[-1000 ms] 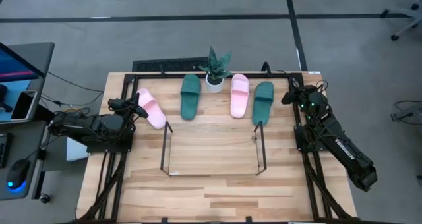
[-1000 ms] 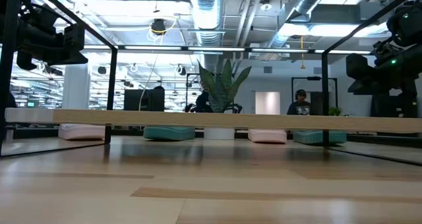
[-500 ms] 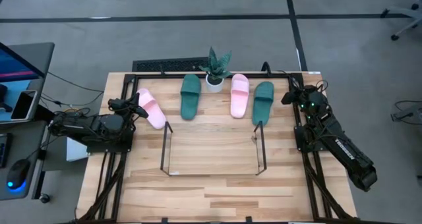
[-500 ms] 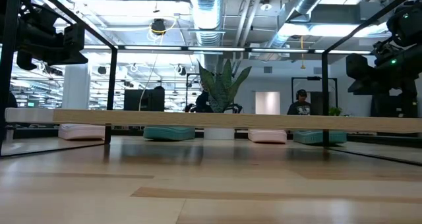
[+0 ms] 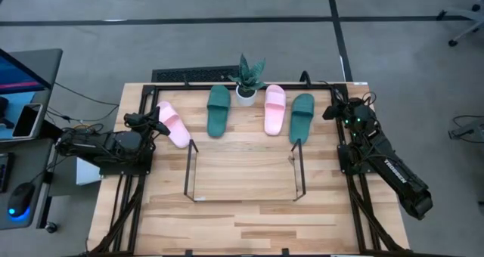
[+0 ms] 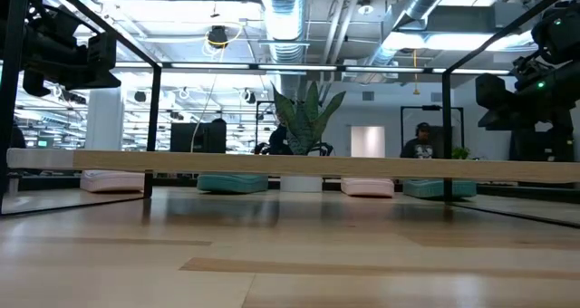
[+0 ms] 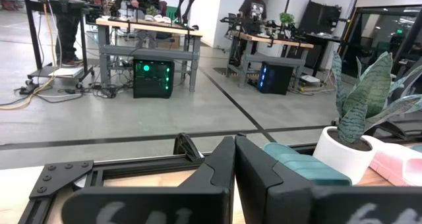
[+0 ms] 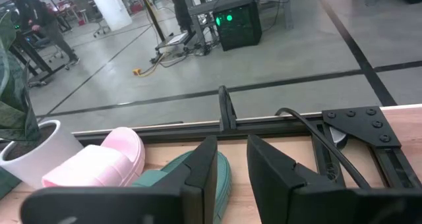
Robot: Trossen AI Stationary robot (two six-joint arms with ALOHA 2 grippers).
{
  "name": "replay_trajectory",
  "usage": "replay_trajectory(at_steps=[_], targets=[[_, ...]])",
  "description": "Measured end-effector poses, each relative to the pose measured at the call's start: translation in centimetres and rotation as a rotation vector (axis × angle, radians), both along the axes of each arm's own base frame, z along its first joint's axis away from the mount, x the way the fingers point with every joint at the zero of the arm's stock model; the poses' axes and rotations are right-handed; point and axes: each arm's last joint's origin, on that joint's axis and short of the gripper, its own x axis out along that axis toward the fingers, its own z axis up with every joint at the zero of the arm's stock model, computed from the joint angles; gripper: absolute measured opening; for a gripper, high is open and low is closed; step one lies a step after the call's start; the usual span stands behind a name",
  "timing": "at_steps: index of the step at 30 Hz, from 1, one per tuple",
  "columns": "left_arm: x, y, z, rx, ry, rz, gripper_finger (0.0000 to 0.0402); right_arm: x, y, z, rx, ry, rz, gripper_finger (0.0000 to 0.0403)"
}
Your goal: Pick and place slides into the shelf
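My left gripper (image 7: 234,159) sits pressed together, my right gripper (image 8: 229,159) slightly spread, empty, by the green slide (image 8: 198,174).

The shelf (image 5: 243,170) stands empty and reachable from above; the potted plant (image 5: 246,82) apparently crowds the middle slides (image 5: 274,109).

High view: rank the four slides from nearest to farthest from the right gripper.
From the right gripper:
1. Green slide, right end of the row.
2. Pink slide, just right of the plant.
3. Green slide, left of the plant.
4. Pink slide, far left, by the left gripper.
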Motion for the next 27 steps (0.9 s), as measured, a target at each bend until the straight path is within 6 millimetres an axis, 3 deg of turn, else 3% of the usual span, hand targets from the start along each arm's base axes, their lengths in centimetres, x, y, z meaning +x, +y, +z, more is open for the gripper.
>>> replay_trajectory(at_steps=[8, 18, 27], targets=[[0.0, 0.0, -0.01, 0.0, 0.0, 0.0, 0.0, 0.0, 0.0, 0.0, 0.0, 0.0, 0.0, 0.0075], [0.0, 0.0, 0.0, 0.0, 0.0, 0.0, 0.0, -0.01, -0.01, 0.01, -0.076, 0.21, 0.062, 0.0075], [0.01, 0.0, 0.0, -0.005, -0.014, -0.001, 0.0, -0.01, -0.01, 0.0, -0.08, 0.22, 0.066, 0.0075]])
